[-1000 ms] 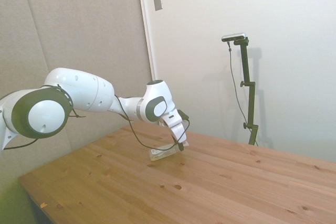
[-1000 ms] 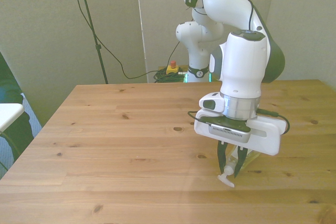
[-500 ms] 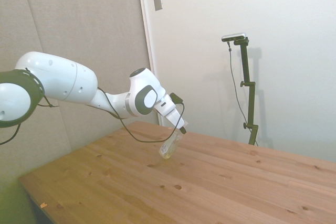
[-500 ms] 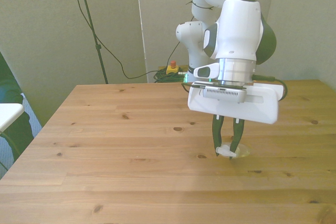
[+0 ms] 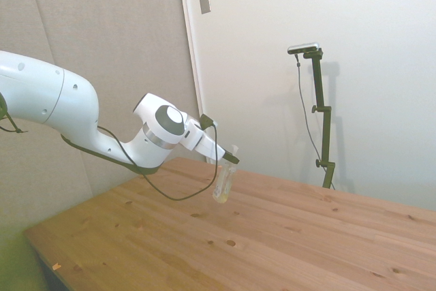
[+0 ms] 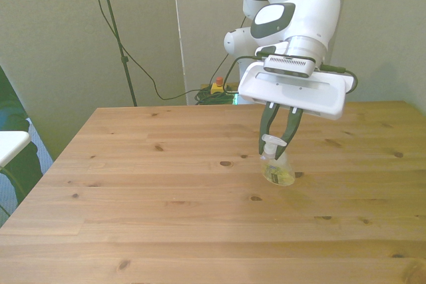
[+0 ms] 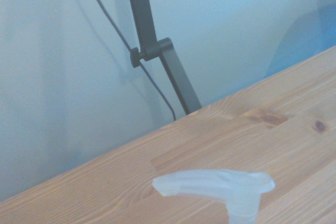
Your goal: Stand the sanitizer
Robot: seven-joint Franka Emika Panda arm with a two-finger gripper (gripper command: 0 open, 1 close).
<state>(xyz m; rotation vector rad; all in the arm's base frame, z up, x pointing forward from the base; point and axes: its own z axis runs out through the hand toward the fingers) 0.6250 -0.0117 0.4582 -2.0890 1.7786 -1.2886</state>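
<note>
The sanitizer is a small clear bottle with yellowish liquid and a white pump top. It hangs almost upright, base down, its bottom at or just above the wooden table. My gripper is shut on its neck just under the pump. In the front view the sanitizer sits between the two dark fingers, with the gripper closed around its top. The wrist view shows the blurred white pump nozzle over the wood.
The table is bare wood around the bottle. A black cable loops down from the wrist toward the tabletop. A light wall rises behind the table's far edge in the side view.
The arm has swung the wrist up and back, tipping the sanitizer from lying flat on the table to nearly upright. The gripper has stayed shut on it throughout.
</note>
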